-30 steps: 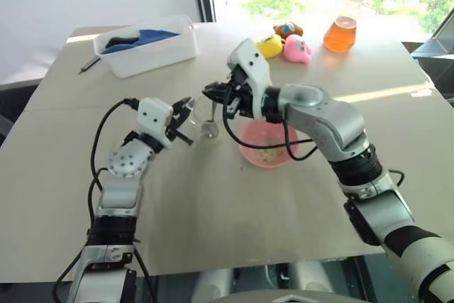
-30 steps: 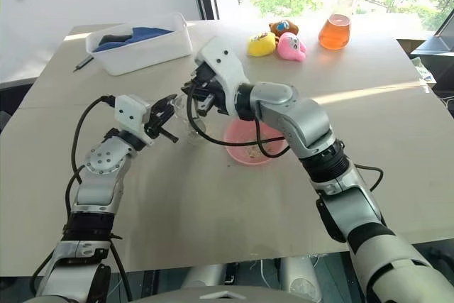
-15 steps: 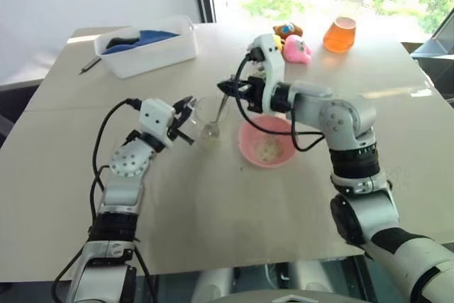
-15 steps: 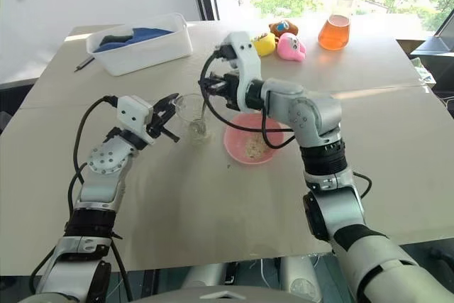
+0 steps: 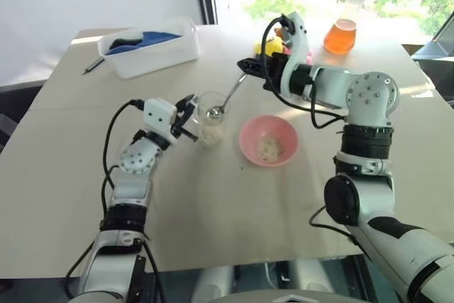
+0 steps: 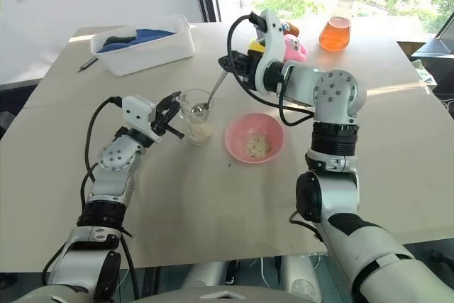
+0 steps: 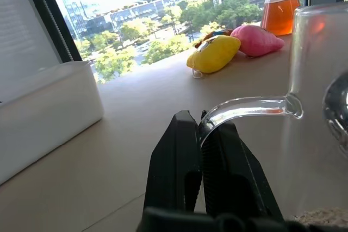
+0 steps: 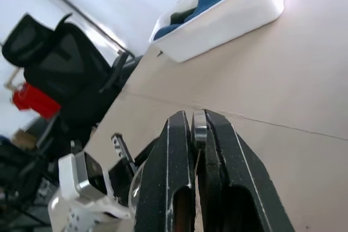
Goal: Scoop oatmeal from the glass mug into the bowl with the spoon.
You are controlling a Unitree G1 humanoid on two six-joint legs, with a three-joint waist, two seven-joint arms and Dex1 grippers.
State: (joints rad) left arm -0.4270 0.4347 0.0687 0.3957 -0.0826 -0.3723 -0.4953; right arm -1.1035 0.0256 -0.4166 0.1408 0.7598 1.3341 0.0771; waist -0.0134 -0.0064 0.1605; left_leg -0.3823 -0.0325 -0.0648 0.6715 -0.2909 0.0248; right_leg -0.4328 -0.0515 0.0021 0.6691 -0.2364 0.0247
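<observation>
The glass mug [image 5: 211,117] stands left of the pink bowl [image 5: 250,133], with a layer of oatmeal [image 5: 211,135] in its bottom. My left gripper [image 5: 186,115] is shut on the mug's clear handle [image 7: 247,107]. My right gripper [image 5: 245,67] hovers behind and above the mug, shut on the end of the spoon [image 5: 228,96] handle. The spoon slants down to the left, its small oval end [image 5: 216,111] inside the upper part of the mug. A small heap of oatmeal [image 5: 268,148] lies in the bowl.
A white tub [image 5: 149,46] with blue cloth sits at the far left, a dark pen [image 5: 91,66] beside it. Plush toys [image 6: 296,47] and a flask of orange liquid [image 6: 335,26] stand at the far edge by the window.
My right arm swung back and to the right and its wrist rolled, so the spoon went from steep and deep in the mug to slanted with its end higher. The left gripper stayed on the handle.
</observation>
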